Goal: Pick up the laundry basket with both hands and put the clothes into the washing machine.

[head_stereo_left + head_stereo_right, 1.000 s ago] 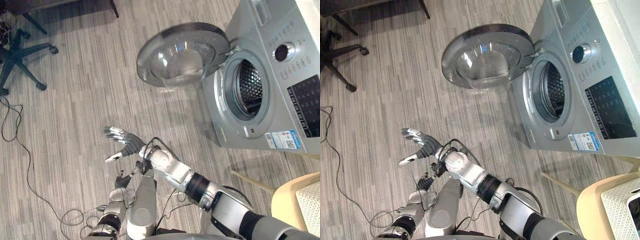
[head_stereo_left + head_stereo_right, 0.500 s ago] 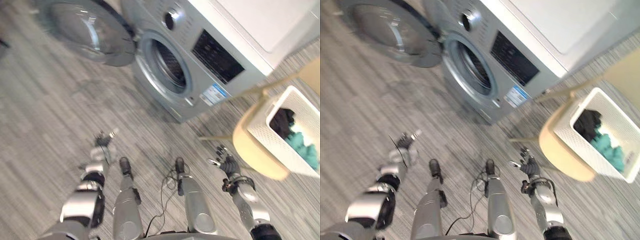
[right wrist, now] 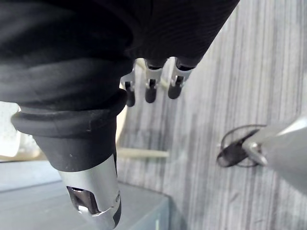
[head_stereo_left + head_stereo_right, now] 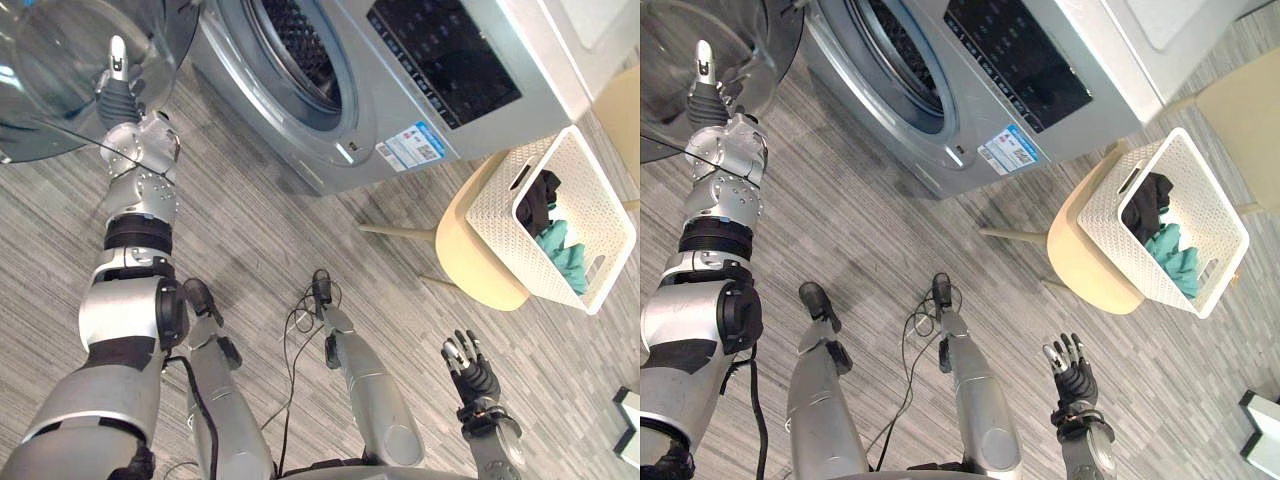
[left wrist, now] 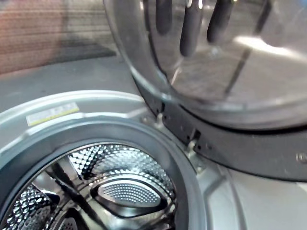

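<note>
The white laundry basket (image 4: 585,200) stands tilted on a beige chair (image 4: 470,250) at the right, with dark clothes (image 4: 1150,195) and teal clothes (image 4: 1170,250) inside. The silver washing machine (image 4: 440,60) is at the top, its drum (image 5: 105,187) open and dark. My left hand (image 4: 115,85) is raised high in front of the open glass door (image 4: 50,50), fingers (image 5: 192,28) straight and holding nothing. My right hand (image 4: 470,375) hangs at the lower right, fingers spread, well short of the basket and empty.
Grey wood-grain floor (image 4: 280,230) lies between me and the machine. The chair's thin legs (image 4: 395,230) reach towards the machine. A white object (image 4: 630,420) sits at the right edge on the floor.
The camera has swung, bringing the machine and basket closer. My left arm has risen from low by my side up to the glass door. My right hand has moved down and stays open.
</note>
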